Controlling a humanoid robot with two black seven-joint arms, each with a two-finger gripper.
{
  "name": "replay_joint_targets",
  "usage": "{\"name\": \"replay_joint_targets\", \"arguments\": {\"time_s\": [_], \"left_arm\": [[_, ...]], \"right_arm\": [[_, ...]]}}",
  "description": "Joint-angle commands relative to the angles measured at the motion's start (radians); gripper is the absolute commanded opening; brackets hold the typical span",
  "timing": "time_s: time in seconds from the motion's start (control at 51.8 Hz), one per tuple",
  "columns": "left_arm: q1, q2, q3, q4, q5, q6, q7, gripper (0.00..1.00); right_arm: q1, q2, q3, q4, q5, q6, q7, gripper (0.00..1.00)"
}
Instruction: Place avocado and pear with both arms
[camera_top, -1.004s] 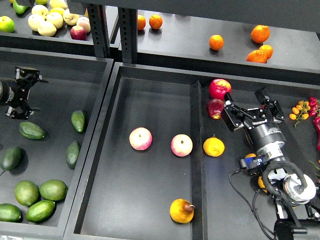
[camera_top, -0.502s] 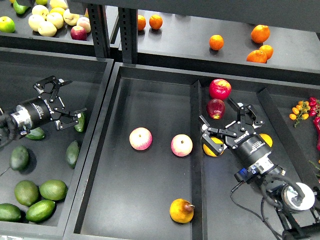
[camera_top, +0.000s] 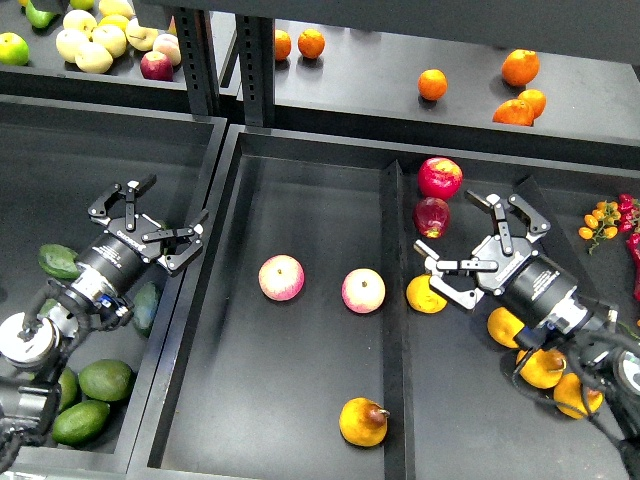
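A dark green avocado (camera_top: 58, 262) lies in the left tray (camera_top: 60, 150), and a second one (camera_top: 147, 305) shows partly under my left arm. My left gripper (camera_top: 150, 222) is open and hangs over the tray's right side, above and to the right of both. An orange-yellow pear (camera_top: 427, 295) lies in the right tray against the divider. My right gripper (camera_top: 480, 250) is open, and its lower finger (camera_top: 452, 283) is right beside the pear. A similar pear with a stem (camera_top: 362, 421) lies in the centre tray (camera_top: 300, 190).
Two pink-yellow apples (camera_top: 281, 277) (camera_top: 363, 290) lie mid centre tray. Red apples (camera_top: 440, 177) (camera_top: 431, 216) sit behind the right gripper. More yellow pears (camera_top: 541, 367) lie under the right arm. Light green fruits (camera_top: 105, 380) sit front left. Oranges (camera_top: 520, 68) and pale apples (camera_top: 95, 40) are on the rear shelf.
My left gripper has swung right and forward, and now covers the avocado by the tray's right wall. My right gripper has moved towards the orange-yellow pear and turned. Both stay open.
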Motion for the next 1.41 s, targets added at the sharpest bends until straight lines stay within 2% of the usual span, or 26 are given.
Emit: {"name": "replay_joint_targets", "arguments": {"time_s": [0.0,0.328,0.676,1.101,1.39], "left_arm": [[0.064,-0.001,0.002,-0.054,-0.003,0.0,0.0,0.99],[0.087,-0.001,0.093,-0.138,-0.036,0.0,0.0,0.99],[0.092,-0.001,0.165,-0.178,-0.036,0.0,0.0,0.99],[0.093,-0.001,0.185,-0.193,-0.036,0.0,0.0,0.99],[0.099,-0.001,0.211,-0.21,-0.036,0.0,0.0,0.99]], "right_arm": [[0.088,-0.02,-0.136,-0.002,-0.063,0.001,0.0,1.0],[0.168,-0.013,-0.383,-0.056,-0.211,-0.001,0.0,1.0],[0.165,-0.001,-0.498,-0.111,-0.396,0.081,0.0,0.99],[0.191,0.044,-0.669,-0.121,-0.452,0.085,0.0,0.99],[0.188,0.078,-0.695,-0.221,-0.476,0.087,0.0,0.96]]}}
